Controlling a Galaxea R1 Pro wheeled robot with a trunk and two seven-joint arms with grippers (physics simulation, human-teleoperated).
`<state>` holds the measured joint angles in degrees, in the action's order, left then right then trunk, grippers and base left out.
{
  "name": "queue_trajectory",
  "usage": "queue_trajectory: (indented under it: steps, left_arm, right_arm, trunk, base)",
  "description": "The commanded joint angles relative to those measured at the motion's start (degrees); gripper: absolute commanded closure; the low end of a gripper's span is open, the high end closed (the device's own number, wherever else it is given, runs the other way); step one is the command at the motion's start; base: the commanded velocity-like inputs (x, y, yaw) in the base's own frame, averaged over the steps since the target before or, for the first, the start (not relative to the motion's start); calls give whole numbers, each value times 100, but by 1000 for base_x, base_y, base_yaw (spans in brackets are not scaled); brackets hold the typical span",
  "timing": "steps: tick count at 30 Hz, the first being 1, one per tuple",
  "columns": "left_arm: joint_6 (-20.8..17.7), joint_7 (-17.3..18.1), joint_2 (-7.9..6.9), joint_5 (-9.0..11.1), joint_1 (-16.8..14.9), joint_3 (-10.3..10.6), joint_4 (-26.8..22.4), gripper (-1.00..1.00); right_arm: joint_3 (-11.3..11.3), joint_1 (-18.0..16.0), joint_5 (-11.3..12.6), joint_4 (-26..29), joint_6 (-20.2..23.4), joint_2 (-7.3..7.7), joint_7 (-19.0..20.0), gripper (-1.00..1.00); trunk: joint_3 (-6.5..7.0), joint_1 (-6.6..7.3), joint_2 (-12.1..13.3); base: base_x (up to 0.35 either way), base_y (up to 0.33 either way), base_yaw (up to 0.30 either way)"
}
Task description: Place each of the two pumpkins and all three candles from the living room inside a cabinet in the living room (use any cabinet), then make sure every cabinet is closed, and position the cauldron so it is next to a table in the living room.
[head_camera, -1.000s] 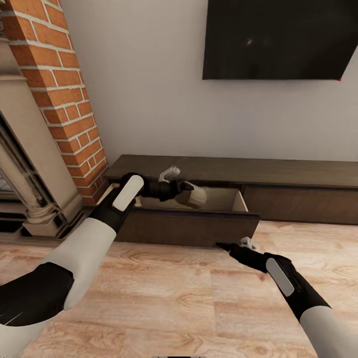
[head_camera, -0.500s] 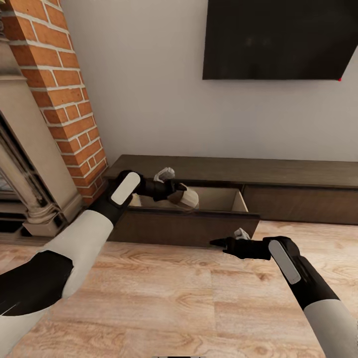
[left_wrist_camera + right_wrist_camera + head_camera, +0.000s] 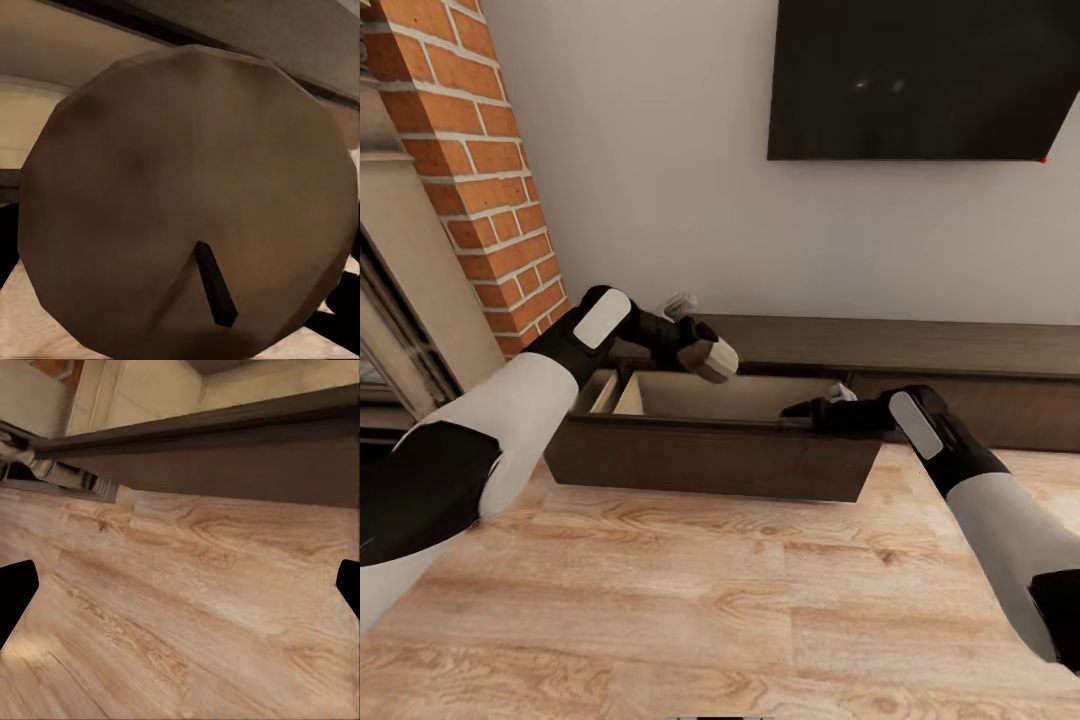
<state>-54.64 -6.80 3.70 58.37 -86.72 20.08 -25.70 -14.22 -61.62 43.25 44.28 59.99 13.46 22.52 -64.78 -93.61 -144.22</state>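
Pale wood-plank floor (image 3: 690,600) under a white wall with dark television (image 3: 925,78) and brick column (image 3: 480,170); low dark cabinet (image 3: 920,345) with drawer (image 3: 705,460) pulled open; above it, left gripper (image 3: 705,355) clamping a candle (image 3: 710,360); right gripper (image 3: 800,410) spread wide at the drawer's front edge.

Floor (image 3: 690,600): light wood planks, under both claws.
Cabinet (image 3: 960,345): long, low, dark brown, standing on floor against wall.
Drawer (image 3: 710,460): pulled out, pale interior, below left claw (image 3: 710,358), front panel just beside right claw (image 3: 795,410).
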Motion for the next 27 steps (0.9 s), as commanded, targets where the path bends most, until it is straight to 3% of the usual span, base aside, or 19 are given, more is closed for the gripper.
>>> queue_trajectory:
  steps: [1,2,3,5,7,11,18,27]
  left_arm:
    - [-11,-55,-2,9,-75,21,94,100]
    - [-102,-75,13,-304,-235,27,375,100]
    - [-133,-79,18,-414,-262,29,439,100]
    - [-159,-86,26,-558,-286,30,501,100]
    - [-176,-135,31,-680,-300,31,595,100]
    - [-192,-458,37,-758,-309,34,768,100]
    - [-192,-578,84,-778,-311,88,818,100]
    - [-170,-595,117,-1058,-311,168,966,100]
  right_arm:
    - [-103,-277,-62,-336,1,3,60,-100]
    - [-615,-1037,-62,-1343,1,-16,66,-100]
    - [-791,-1269,-61,-1655,1,-22,67,-100]
    - [-982,-1576,-61,-2031,1,-57,68,-100]
    - [-1119,-1855,-65,-2321,1,-196,65,-100]
    - [-1337,-2076,-70,-2701,1,-439,18,-100]
    - [-1424,-2362,-28,-2925,1,-943,-1877,-100]
    - [-1434,-2380,-8,-3363,1,-1492,-2201,-100]
  trunk:
    - [-6,1,-2]
    - [-6,1,-2]
    - [-6,1,-2]
    - [-6,1,-2]
    - [-6,1,-2]
    - [-6,1,-2]
    - [-6,1,-2]
    - [-6,1,-2]
  base:
    - [0,0,0]
    - [0,0,0]
    - [0,0,0]
    - [0,0,0]
    - [0,0,0]
    - [0,0,0]
    - [0,0,0]
    - [0,0,0]
